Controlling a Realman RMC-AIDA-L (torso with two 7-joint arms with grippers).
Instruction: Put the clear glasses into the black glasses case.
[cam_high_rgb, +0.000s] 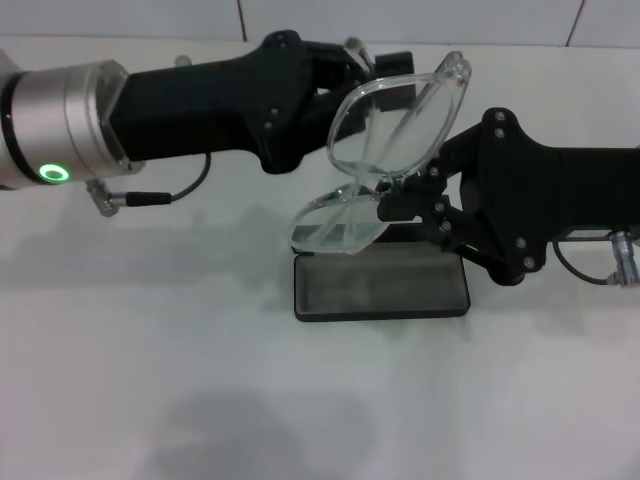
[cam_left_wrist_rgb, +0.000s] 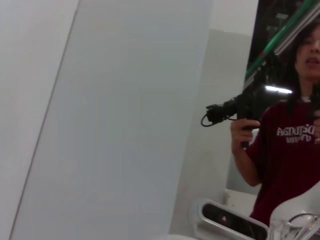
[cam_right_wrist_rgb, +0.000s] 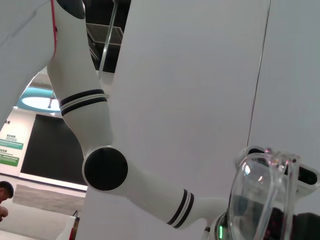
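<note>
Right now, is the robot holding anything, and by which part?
Yes, the clear glasses, above the open black case. The right gripper pinches the bridge; the left gripper is at an arm end.

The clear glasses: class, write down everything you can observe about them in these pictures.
The clear glasses are fully transparent, glossy plastic with two lenses joined by a bridge. They hang in the air, tilted steeply, above the open black glasses case on the white table, not touching it. The left gripper meets them at the upper end and the right gripper near the middle, between the two lenses. In the right wrist view a lens appears close up, edge-on and curved.
</note>
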